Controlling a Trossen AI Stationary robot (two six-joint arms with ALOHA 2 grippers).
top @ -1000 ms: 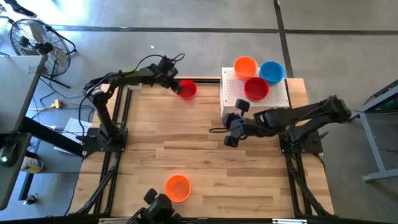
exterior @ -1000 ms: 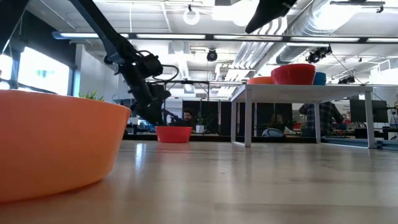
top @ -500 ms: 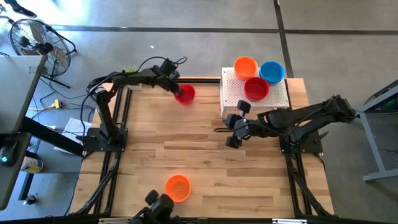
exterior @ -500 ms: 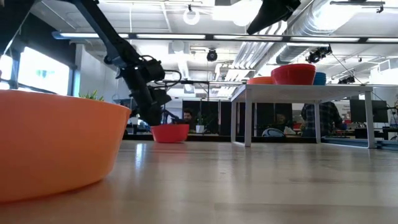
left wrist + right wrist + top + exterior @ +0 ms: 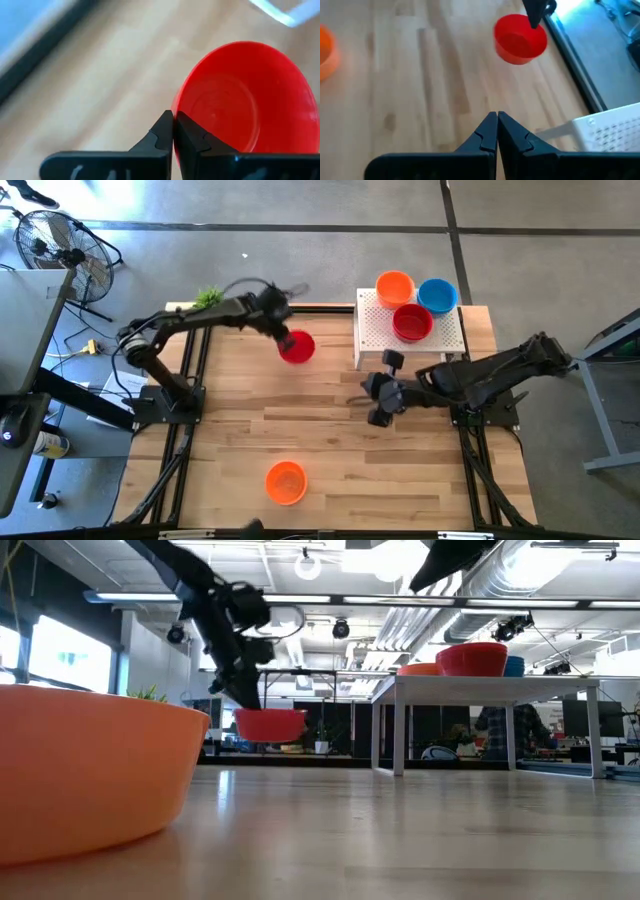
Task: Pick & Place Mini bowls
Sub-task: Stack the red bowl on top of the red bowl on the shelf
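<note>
My left gripper (image 5: 281,336) is shut on a red mini bowl (image 5: 297,347) over the table's far middle; the low view shows this bowl (image 5: 270,724) hanging clear of the wood. An orange mini bowl (image 5: 286,482) rests on its base near the front edge. On the white perforated stand (image 5: 378,338) at the far right sit an orange bowl (image 5: 395,286), a blue bowl (image 5: 437,295) and a red bowl (image 5: 412,322). In front of the stand my right gripper (image 5: 378,398) is shut on nothing. My left gripper pinches the red bowl's rim (image 5: 176,106) on the side toward the table's far left, one finger inside the bowl and one outside. The fingers slant down from the far left. The bowl hangs about level, opening up, lifted clear of the table.
A small green plant (image 5: 207,297) stands at the far left corner. Bare wood lies between the lifted bowl and the orange bowl at the front. The right wrist view shows the red bowl (image 5: 520,39) ahead of my right gripper (image 5: 497,127).
My left gripper has taken hold of the red bowl and raised it off the table, carrying it a little toward the near edge. The bowl, which stood on the wood by the far edge, now hangs clear and about level.
</note>
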